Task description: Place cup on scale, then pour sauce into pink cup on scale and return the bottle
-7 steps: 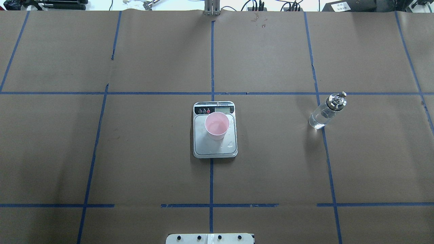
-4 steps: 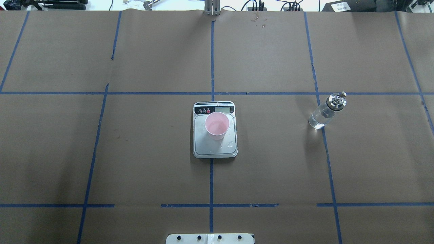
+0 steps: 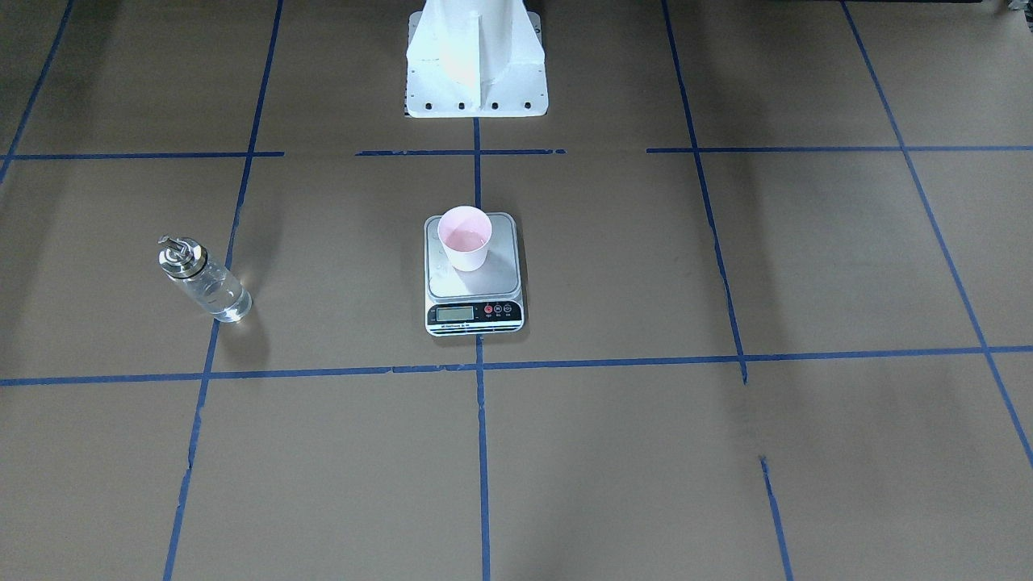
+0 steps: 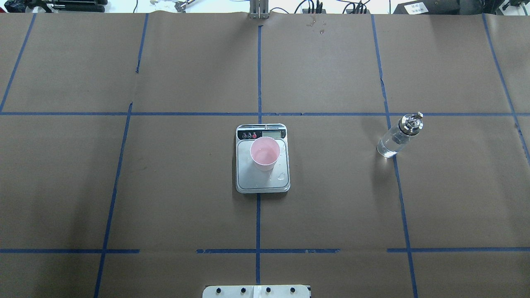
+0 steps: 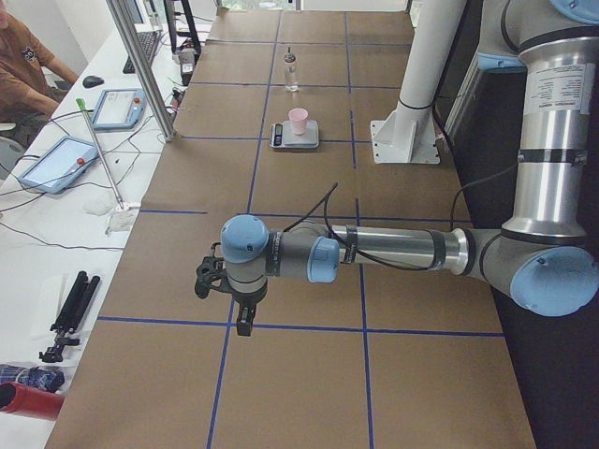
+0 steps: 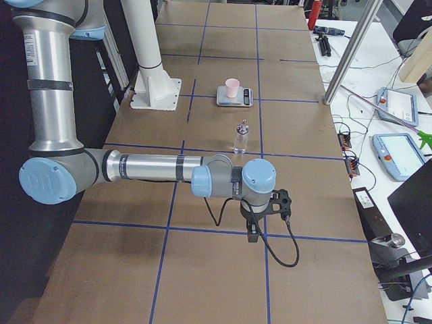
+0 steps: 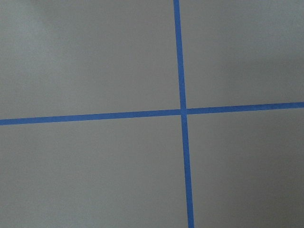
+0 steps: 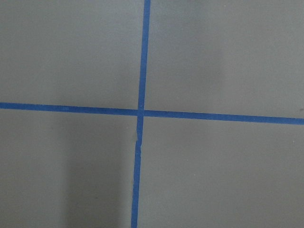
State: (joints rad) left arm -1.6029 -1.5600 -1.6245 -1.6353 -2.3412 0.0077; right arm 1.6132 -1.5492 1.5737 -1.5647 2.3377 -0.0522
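Observation:
The pink cup point(image 4: 265, 154) stands upright on the scale point(image 4: 261, 184) at the table's middle; both also show in the front view, the cup point(image 3: 465, 236) and the scale point(image 3: 476, 282). The cup seems to hold some clear liquid. The glass bottle point(image 4: 395, 140) with its silver spout stands upright on the table on my right side, apart from the scale, with clear sauce in its lower part. My left gripper point(image 5: 245, 325) and right gripper point(image 6: 253, 233) hang over bare table at the far ends, far from everything. I cannot tell whether they are open or shut.
A few drops of liquid point(image 4: 281, 177) lie on the scale's platform beside the cup. My white base pedestal point(image 3: 474, 64) stands behind the scale. A metal post point(image 5: 140, 65) and tablets point(image 5: 117, 106) sit along the operators' side. Both wrist views show only brown paper and blue tape lines.

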